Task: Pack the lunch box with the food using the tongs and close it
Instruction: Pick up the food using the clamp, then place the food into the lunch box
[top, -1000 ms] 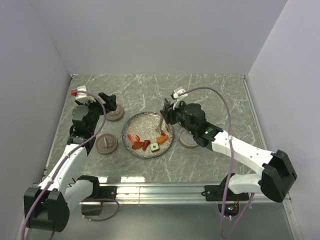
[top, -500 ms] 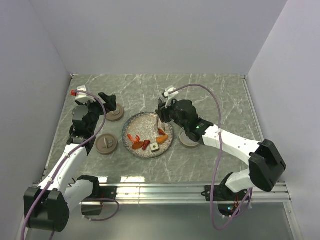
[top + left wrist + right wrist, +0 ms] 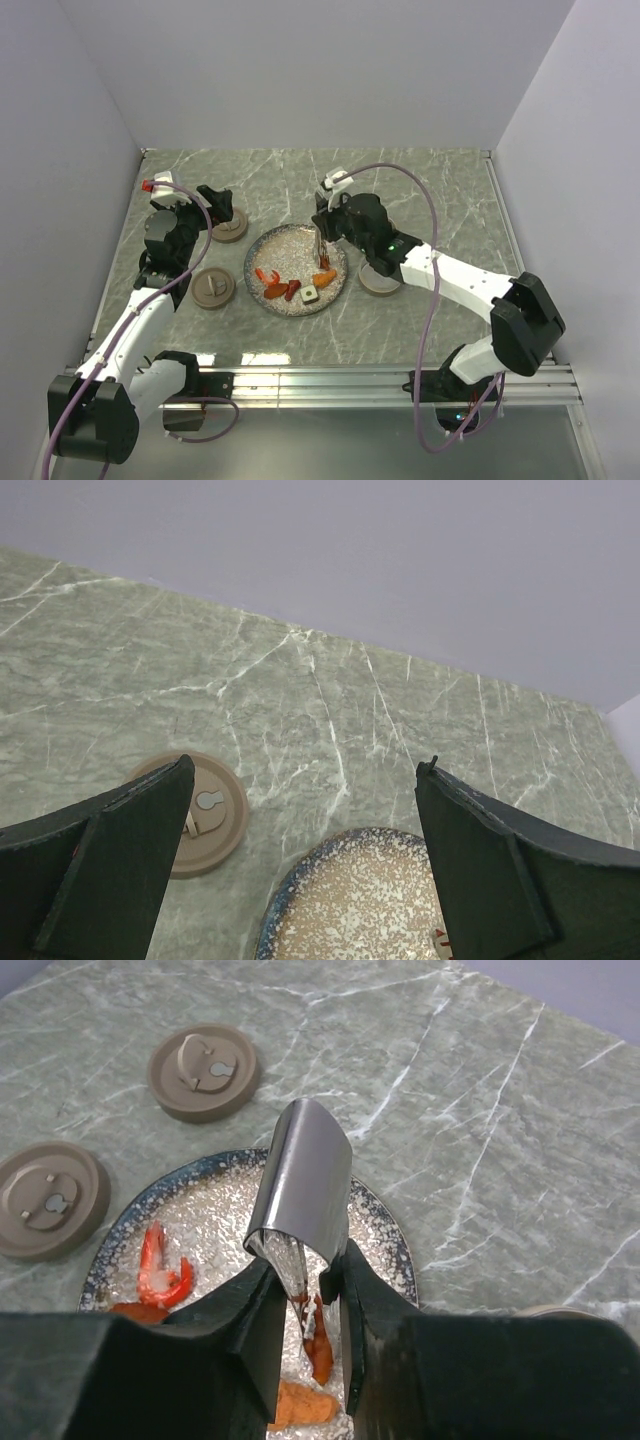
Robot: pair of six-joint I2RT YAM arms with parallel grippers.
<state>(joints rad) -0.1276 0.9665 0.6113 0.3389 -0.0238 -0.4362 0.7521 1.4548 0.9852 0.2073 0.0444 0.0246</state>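
My right gripper (image 3: 305, 1272) is shut on the slim metal tongs (image 3: 300, 1180), squeezing their arms together over the speckled plate (image 3: 392, 1232). The tong tips meet at a red piece of food (image 3: 318, 1345), with an orange piece (image 3: 300, 1405) just below it. A red shrimp-like bit (image 3: 160, 1272) lies at the plate's left. From above, the tongs (image 3: 321, 250) point down into the plate (image 3: 285, 243), near the orange piece (image 3: 324, 276) and a white square with a dark centre (image 3: 310, 294). My left gripper (image 3: 307, 772) hangs open and empty over the table's left side.
Four round tan lunch box parts sit on the marble table: one back left (image 3: 229, 226), one front left (image 3: 212, 289), and two right of the plate (image 3: 378, 279), partly under my right arm. Walls close in the table on the left, back and right.
My right arm has shifted left and slightly back over the plate. Its jaws have squeezed the tongs tighter. The left arm has not moved.
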